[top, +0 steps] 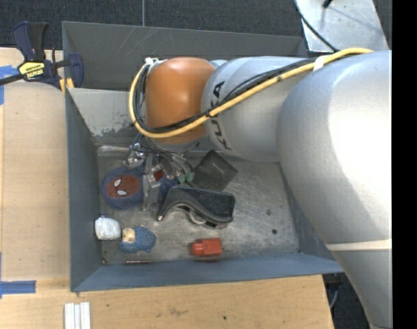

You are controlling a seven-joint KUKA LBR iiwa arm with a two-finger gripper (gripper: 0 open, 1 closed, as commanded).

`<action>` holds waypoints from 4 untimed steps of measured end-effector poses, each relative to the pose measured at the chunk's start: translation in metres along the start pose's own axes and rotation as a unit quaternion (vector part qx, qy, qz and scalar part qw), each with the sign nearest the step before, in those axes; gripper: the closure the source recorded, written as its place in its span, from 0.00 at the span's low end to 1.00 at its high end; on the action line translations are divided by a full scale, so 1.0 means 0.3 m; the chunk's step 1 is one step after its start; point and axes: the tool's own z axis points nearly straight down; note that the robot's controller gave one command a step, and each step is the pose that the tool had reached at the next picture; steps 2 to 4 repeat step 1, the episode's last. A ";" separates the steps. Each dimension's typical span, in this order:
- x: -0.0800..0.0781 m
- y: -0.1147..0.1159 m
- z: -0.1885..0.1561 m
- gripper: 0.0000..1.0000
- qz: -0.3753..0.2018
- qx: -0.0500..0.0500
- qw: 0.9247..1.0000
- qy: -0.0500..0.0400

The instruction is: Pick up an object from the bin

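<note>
Red block (206, 248) by the front wall (194, 271), blue figure (138, 239) and white lump (107, 229) left of it. Further in, your gripper (154, 177) sits low between the round red-and-blue disc (122, 187) and the black shoe-like piece (198, 205), so the likely target is one of those. Released or clenched, can't tell. Reads as the grasp step: confirm closure, then lift straight.

Back of bin (81, 184) hidden by arm (318, 129), arm cropped

grey bin (81, 184), red block (206, 248), white lump (107, 229)
</note>
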 end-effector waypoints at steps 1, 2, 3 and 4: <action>0.020 -0.078 -0.601 1.00 -0.086 0.001 0.996 0.002; 0.020 -0.078 -0.601 1.00 -0.086 0.001 0.996 0.002; 0.020 -0.078 -0.601 1.00 -0.086 0.001 0.996 0.002; 0.020 -0.078 -0.601 1.00 -0.086 0.001 0.996 0.002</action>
